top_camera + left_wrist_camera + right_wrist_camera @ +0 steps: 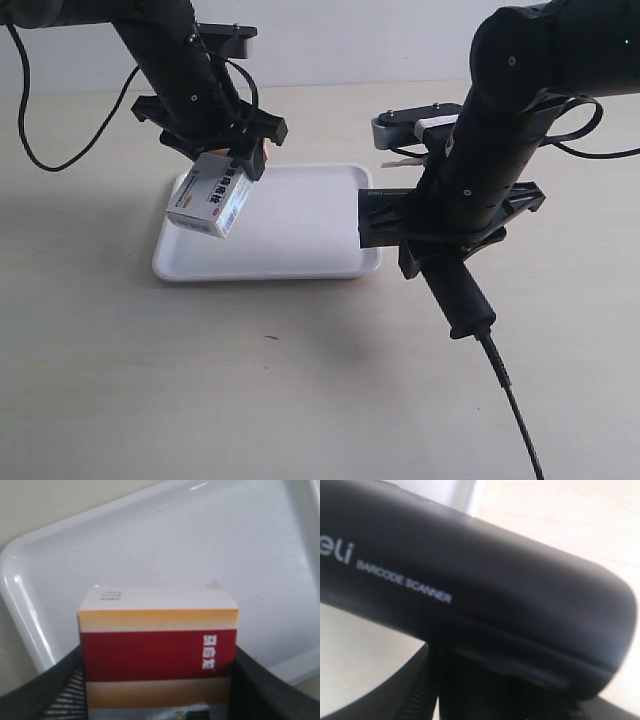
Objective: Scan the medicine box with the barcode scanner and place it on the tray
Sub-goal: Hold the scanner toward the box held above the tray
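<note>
Seen from the outside camera, left to right. At ten o'clock, the left claw [240, 150] closed on the medicine box [210, 197], gripping it by its red-and-orange end, white printed face tilted down and outward. Box held in the air above the tray's [300, 262] nine o'clock edge, not resting on it. In the left wrist camera, box [157, 650] pinched between the two dark fingers [45, 695], bare tray floor [200, 545] beyond.

At centre, white tray flat on the table, nothing lying in it.

At three o'clock, the right claw [455, 225] clamped round the barcode scanner [420, 235], boxy head touching or overhanging the tray's three o'clock rim and facing toward the box, handle slanting down to five o'clock, cable [515, 410] trailing off below. In the right wrist camera, scanner body [470, 595] fills the frame.

Likely step: presenting the box for scanning, or just after. Next: opening the right claw.
</note>
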### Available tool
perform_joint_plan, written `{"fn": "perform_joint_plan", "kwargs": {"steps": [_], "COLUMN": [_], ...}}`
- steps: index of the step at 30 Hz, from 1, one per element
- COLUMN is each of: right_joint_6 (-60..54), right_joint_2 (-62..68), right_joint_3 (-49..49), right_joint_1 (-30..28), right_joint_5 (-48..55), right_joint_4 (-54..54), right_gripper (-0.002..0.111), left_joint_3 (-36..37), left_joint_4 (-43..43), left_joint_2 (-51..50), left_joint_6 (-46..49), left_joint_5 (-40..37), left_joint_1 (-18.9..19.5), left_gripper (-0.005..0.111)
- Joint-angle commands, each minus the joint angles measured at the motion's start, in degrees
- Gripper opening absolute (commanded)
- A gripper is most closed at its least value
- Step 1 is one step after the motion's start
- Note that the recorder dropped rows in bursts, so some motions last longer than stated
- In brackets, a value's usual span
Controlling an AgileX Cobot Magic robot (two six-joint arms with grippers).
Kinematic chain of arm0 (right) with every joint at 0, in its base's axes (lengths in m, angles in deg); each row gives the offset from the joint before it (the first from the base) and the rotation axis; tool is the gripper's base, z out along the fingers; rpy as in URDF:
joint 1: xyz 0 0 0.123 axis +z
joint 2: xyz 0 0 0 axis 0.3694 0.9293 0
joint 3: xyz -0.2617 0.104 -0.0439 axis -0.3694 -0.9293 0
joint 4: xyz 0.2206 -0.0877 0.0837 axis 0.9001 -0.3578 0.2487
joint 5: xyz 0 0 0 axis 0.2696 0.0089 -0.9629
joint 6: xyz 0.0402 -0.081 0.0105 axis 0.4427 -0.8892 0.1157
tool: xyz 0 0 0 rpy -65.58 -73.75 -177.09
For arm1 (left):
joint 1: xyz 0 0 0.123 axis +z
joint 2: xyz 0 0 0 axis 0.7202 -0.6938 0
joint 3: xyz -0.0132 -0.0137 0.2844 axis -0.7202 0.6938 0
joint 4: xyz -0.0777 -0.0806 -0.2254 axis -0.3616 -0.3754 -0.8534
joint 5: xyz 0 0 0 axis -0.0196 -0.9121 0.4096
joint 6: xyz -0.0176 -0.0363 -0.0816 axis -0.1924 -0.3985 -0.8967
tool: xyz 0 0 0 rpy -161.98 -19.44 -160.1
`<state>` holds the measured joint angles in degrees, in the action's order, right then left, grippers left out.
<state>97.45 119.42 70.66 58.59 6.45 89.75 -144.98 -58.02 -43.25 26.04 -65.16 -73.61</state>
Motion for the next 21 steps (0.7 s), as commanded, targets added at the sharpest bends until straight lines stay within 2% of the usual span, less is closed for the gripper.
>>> {"fn": "perform_joint_plan", "kwargs": {"steps": [1,10,14,21], "right_joint_6": [0.41,0.67,2.4,2.55], "right_joint_2": [-0.79,-0.79,-0.79,-0.79], "right_joint_3": [0.33,0.33,0.33,0.33], "right_joint_1": [-0.06,-0.06,-0.23,-6.88], "right_joint_5": [-1.69,-2.06,-2.75,-3.57], "right_joint_4": [-1.03,-0.99,-4.51,-4.44], "right_gripper": [0.0,0.0,0.0,0.0], "left_joint_3": [-0.43,-0.43,-0.43,-0.43], "left_joint_4": [0.1,0.1,1.38,2.23], "left_joint_2": [0.07,0.07,0.18,0.39], "left_joint_6": [0.0,0.0,0.48,0.48], "left_joint_5": [-0.27,-0.38,-1.48,-3.12], "left_joint_1": [0.12,0.12,0.12,0.2], "left_gripper": [0.0,0.0,0.0,0.0]}}
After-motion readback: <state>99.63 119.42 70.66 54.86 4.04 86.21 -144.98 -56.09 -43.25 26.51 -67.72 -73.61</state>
